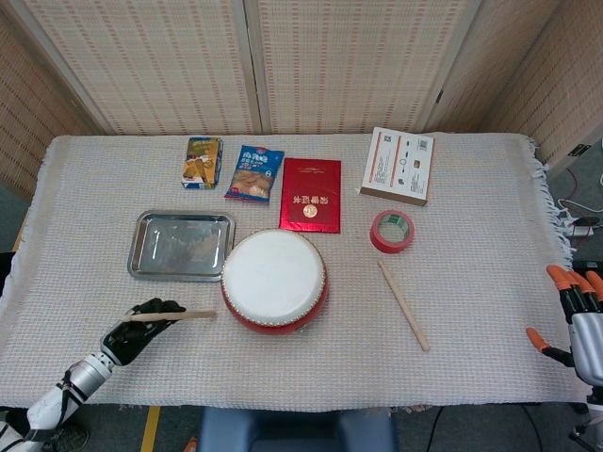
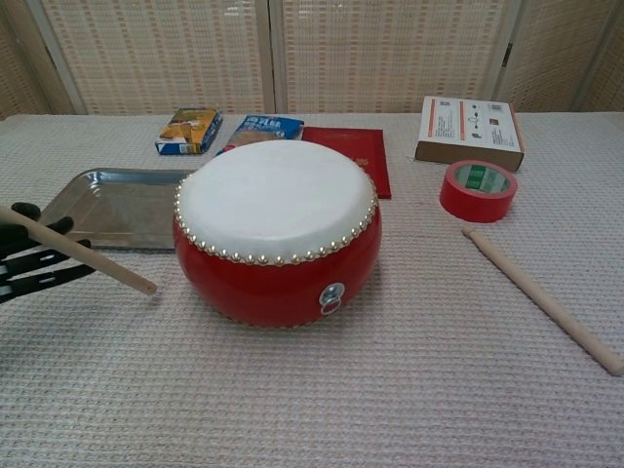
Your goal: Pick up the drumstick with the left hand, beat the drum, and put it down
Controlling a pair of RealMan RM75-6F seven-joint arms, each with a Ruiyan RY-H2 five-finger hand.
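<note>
Chest view: left hand point(image 2: 29, 258) fingers point(image 2: 49, 275) pinching drumstick point(image 2: 83, 253), tip near drum point(image 2: 277, 230); right hand point(image 1: 577, 320) fingers spread.

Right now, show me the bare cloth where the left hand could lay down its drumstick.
The left hand holds the wooden drumstick beside the red drum. Bare cloth runs below the steel tray along the near edge, and between the drum and the second wooden stick. The far row, from the snack packets to the white box, is crowded.

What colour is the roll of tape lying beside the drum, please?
The roll of tape is red outside, with a green inner face; the chest view shows it best.
</note>
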